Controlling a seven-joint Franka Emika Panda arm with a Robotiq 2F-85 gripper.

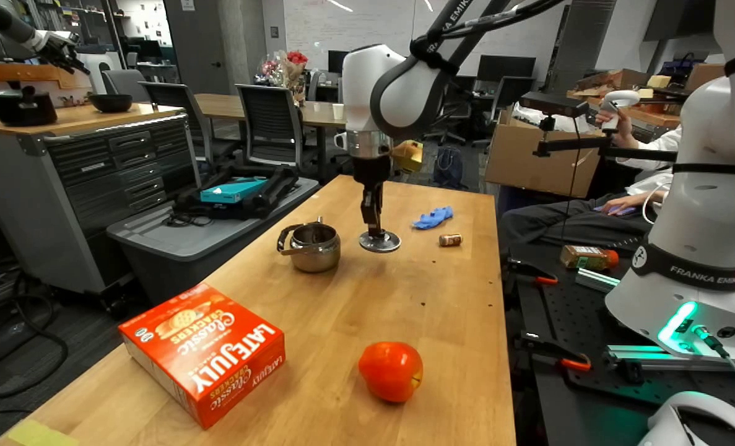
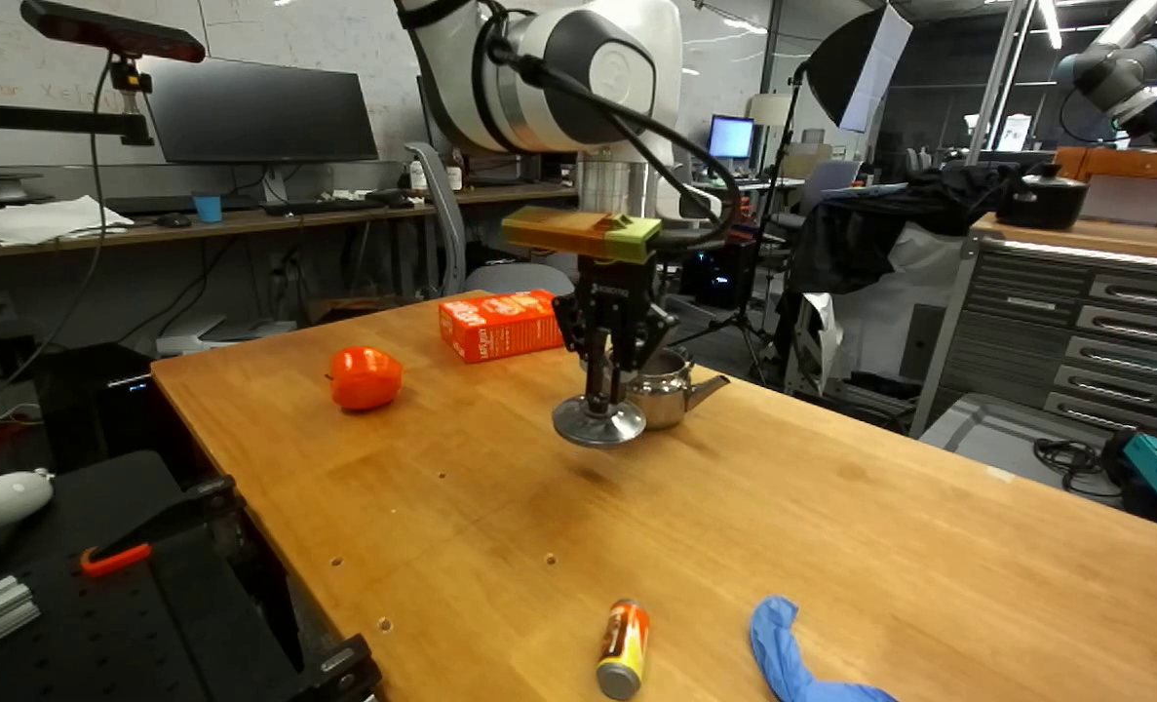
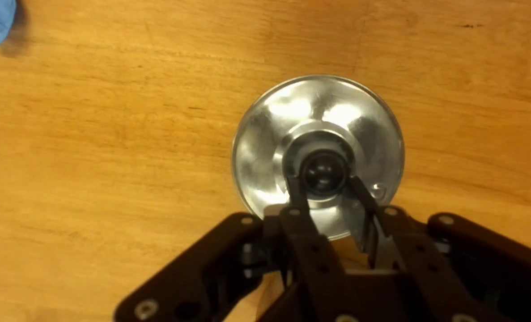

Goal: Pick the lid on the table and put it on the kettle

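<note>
Claw (image 3: 323, 179), closed on the knob (image 3: 323, 169), holds the lid (image 1: 381, 244) above the counter (image 1: 447, 334); kettle (image 1: 317, 255) stands near, farther than claw from robot base (image 1: 677, 297).

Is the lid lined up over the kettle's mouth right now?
No, in an exterior view the lid hangs from the gripper off to one side of the kettle, whose mouth shows uncovered.

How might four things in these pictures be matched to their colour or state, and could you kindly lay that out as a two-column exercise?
Things:
1. lid
2. kettle
3. glove
4. small can

Colour or state:
A. lying on its side
B. held in the gripper
C. blue
D. standing uncovered

Pairs: 1-B, 2-D, 3-C, 4-A
</note>
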